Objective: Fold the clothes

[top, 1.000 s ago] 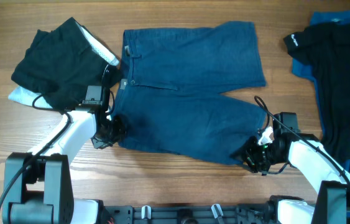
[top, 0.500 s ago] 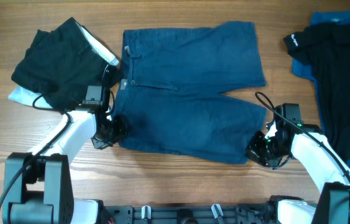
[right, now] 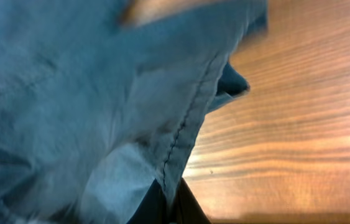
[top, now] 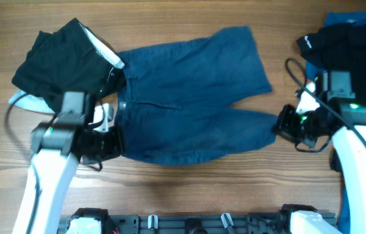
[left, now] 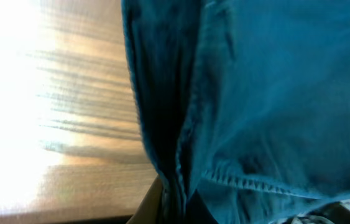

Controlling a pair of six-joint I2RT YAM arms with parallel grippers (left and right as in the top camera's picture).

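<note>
Nearest, the left gripper point(top: 109, 142) is clamped on the waistband corner of the dark blue shorts point(top: 189, 97) and the right gripper point(top: 287, 125) on a leg hem, cloth spread between them on the table point(top: 189, 195). Farther right, the black top point(top: 355, 71) has a small white logo point(top: 305, 43), unreadable

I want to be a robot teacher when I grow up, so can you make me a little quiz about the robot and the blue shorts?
1. True or false: the left end effector and the right end effector are both shut on the dark blue shorts.
2. What lies on the table next to the shorts' waistband? A) a black bundle B) a red towel C) a cup
3. Fill in: the right end effector grips the shorts at a leg ____.
Key: 1 true; 2 A; 3 hem.
</note>
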